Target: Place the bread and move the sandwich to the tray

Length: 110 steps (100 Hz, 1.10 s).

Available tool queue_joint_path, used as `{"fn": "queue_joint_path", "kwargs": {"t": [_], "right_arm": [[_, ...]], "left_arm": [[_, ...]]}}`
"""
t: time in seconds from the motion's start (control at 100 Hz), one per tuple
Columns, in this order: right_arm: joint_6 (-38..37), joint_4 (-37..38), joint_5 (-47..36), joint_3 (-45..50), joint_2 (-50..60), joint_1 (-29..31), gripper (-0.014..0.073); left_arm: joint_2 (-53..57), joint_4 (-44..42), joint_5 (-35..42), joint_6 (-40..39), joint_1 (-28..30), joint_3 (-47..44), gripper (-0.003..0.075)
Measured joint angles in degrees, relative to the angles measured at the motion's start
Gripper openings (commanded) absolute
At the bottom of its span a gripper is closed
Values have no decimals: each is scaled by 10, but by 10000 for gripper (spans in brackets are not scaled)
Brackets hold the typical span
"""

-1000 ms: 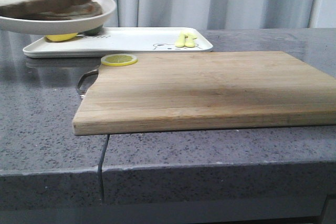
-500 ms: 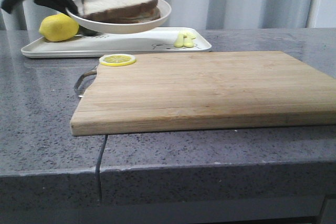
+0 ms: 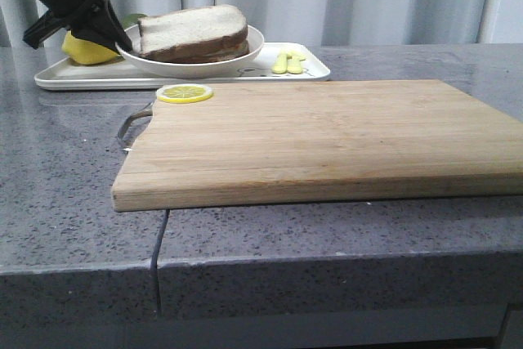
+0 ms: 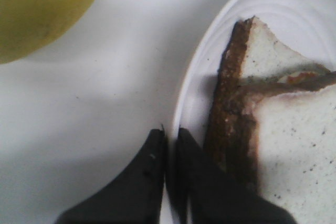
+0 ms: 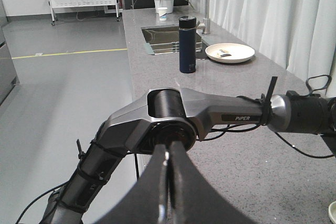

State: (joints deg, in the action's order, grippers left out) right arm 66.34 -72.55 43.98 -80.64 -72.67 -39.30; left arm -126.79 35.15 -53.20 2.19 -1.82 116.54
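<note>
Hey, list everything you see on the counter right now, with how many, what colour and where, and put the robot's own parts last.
sandwich: one, white bread with brown crust, in the plate
plate: one, white, on the tray
tray: one, white, far left of the counter
lemon: one, yellow, on the tray left of the plate
lemon slice: one, yellow, far left corner of the cutting board
cutting board: one, light wood, centre of the counter
small yellow pieces: pale yellow, count unclear, right part of the tray
left gripper: black, shut on the plate rim
right gripper: black, shut, holding nothing
</note>
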Motion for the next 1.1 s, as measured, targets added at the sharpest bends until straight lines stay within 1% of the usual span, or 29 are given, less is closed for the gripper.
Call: {"fn": "queue_joint_path", "kwargs": {"t": [0.11, 0.15, 0.2, 0.36, 0.44, 0.54, 0.64, 0.78, 0.83, 0.9, 1.05, 1.1], "right_arm": [[0, 0, 2, 0, 0, 0, -64], [0, 0, 2, 0, 0, 0, -64], [0, 0, 3, 0, 0, 0, -64], [0, 0, 9, 0, 0, 0, -64], [0, 0, 15, 0, 0, 0, -64], [0, 0, 20, 0, 0, 0, -64], [0, 1, 24, 0, 0, 0, -64], [0, 35, 26, 0, 10, 0, -62], [0, 54, 27, 0, 16, 0, -60], [0, 80, 26, 2, 28, 0, -60], [0, 110, -18, 41, 69, 0, -60], [0, 115, -41, 62, 85, 0, -60]], "left_arm": [[0, -9, 3, -1, 0, 0, -15], [0, -10, 5, -1, 0, 0, -3], [0, -14, 7, -1, 0, 0, 24], [0, -19, 20, -1, 0, 0, 173], [0, -21, 20, -1, 0, 0, 227], [0, -21, 21, -1, 0, 0, 263], [0, -22, 21, -1, 0, 0, 267], [11, -33, 16, -1, 0, 0, 261], [20, -40, 10, -1, 0, 0, 244], [39, -51, 1, 0, 0, 0, 184], [85, -68, -22, 0, 0, 1, -14], [99, -75, -29, 1, 0, 1, -20]]}}
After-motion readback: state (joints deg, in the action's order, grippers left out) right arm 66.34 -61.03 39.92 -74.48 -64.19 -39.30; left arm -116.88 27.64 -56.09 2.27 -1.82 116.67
